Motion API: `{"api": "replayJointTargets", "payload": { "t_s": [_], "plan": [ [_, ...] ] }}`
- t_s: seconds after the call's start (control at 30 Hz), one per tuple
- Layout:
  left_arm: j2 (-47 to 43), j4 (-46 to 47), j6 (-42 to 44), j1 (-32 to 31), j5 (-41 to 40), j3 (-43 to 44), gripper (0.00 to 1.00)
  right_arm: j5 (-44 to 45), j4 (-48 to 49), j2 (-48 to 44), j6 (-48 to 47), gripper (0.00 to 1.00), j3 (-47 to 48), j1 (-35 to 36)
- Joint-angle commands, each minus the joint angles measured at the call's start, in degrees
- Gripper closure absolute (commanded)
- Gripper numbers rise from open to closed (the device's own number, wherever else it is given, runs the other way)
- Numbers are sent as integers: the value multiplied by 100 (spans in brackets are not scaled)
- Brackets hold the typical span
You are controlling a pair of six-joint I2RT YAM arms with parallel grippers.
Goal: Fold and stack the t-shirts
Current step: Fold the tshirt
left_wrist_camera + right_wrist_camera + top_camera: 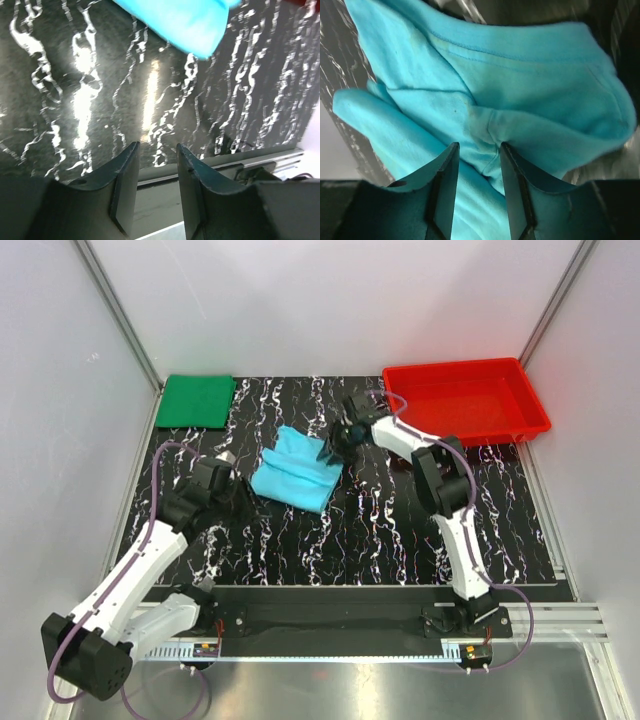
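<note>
The light cyan-blue t-shirt (295, 472) lies loosely folded in the middle of the black marbled table (380, 530). The dark green t-shirt (197, 400) sits folded flat at the back left corner. My right gripper (333, 445) is at the cyan shirt's right edge. In the right wrist view its jaws (479, 146) stand apart over a bunched seam of the cyan shirt (520, 100), with cloth lying in the gap but not pinched. My left gripper (240, 492) is just left of the cyan shirt. Its jaws (157, 146) are open and empty, and a corner of the cyan shirt (185, 22) shows ahead of them.
A red plastic tray (455, 368) stands at the back right, close behind the right arm. White walls and metal frame posts enclose the table on three sides. A metal rail (330, 645) runs along the near edge by the arm bases.
</note>
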Motion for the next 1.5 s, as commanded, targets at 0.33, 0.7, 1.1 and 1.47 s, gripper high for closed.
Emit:
{"api": "replayJointTargets", "payload": {
  "t_s": [0.33,0.7,1.1,1.47],
  "plan": [
    [478,15,730,597,1032,439,52,43,761,-2776,2491,48,-3621,1374],
    [2041,1448,396,694,1429,605,50,222,-356,-3929,-277,27,-3620,1140],
    [3799,1589,933,694,973,1520,42,-886,-435,-3666,-1017,22,-3542,155],
    [4353,1870,739,501,1069,1713,42,-1204,-172,-3595,-894,22,-3700,-242]
  ]
}}
